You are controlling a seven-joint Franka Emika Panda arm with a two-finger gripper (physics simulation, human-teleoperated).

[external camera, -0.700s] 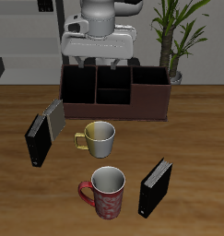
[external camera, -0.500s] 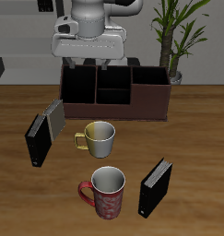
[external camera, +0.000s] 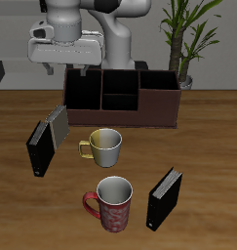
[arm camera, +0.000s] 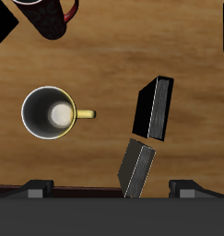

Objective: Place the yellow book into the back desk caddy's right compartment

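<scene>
The yellow book (external camera: pixel 58 121) is a thin tan-grey hardback standing tilted beside the caddy's end, just behind a black book (external camera: pixel 38 148). It also shows in the wrist view (arm camera: pixel 136 169), next to the black book (arm camera: pixel 152 109). The back desk caddy (external camera: pixel 154 119) is a long reddish-brown box at the table's back. Its right compartment (external camera: pixel 160 99) is the wide section at the end far from the yellow book. My gripper (external camera: pixel 68 72) hangs open and empty, high above the yellow book, over that end of the caddy. In the wrist view the gripper (arm camera: pixel 109 189) has its fingers spread wide.
A yellowish mug (external camera: pixel 104 146) stands mid-table, and a red patterned mug (external camera: pixel 113 204) near the front edge. A second black book (external camera: pixel 165 198) stands beside the red mug. A potted plant (external camera: pixel 185 39) stands behind the caddy's far end.
My gripper has moved sideways from above the caddy's middle sections to above the yellow book's end, sinking a little. It stays open. Nothing on the table has moved.
</scene>
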